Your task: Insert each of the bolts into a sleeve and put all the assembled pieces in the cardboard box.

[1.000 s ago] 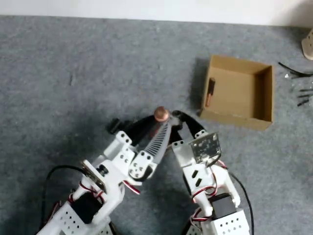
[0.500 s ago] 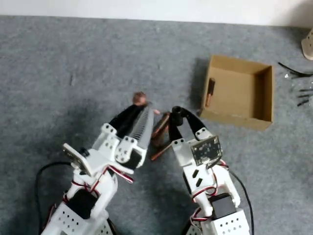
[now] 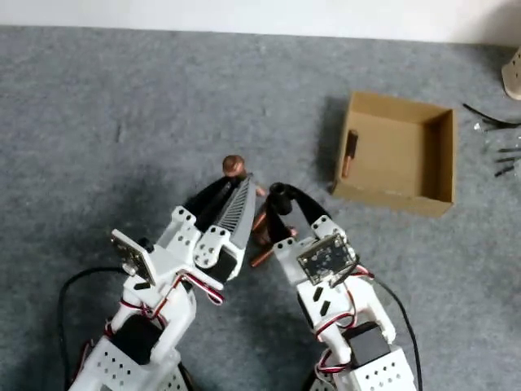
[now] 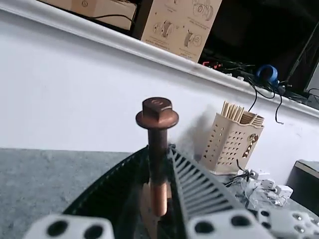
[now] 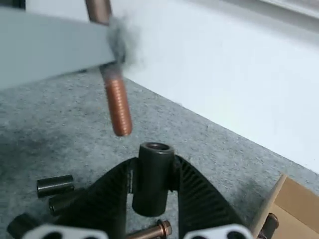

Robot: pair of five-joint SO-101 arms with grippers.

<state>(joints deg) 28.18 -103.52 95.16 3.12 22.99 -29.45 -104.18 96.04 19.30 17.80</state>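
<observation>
Change over the last second: the left gripper (image 3: 233,181) swings from the centre toward 9 o'clock, then holds. In the last half second the right gripper (image 3: 281,198) follows it over and narrows the gap.

Both loads are kept. The left fingers (image 4: 199,184) are closed on the shank of a copper bolt (image 4: 157,144), head up, threaded end hanging free. The right fingers (image 5: 197,199) are clamped on a black sleeve (image 5: 152,177), upright, bore open at the top.

In the high view the bolt head sits at about 10 o'clock of the sleeve. In the right wrist view the tip hangs above the mouth, offset and not touching.

We judge this as alignment before insertion: a sideways correction, then descent.

The cardboard box (image 3: 396,198) lies at 2 o'clock of the grippers, with one assembled piece (image 3: 349,155) inside. A loose bolt (image 3: 262,257) lies on the counter (image 3: 122,106) between the arms, with spare sleeves (image 5: 55,185) nearby, so more assemblies remain.
</observation>
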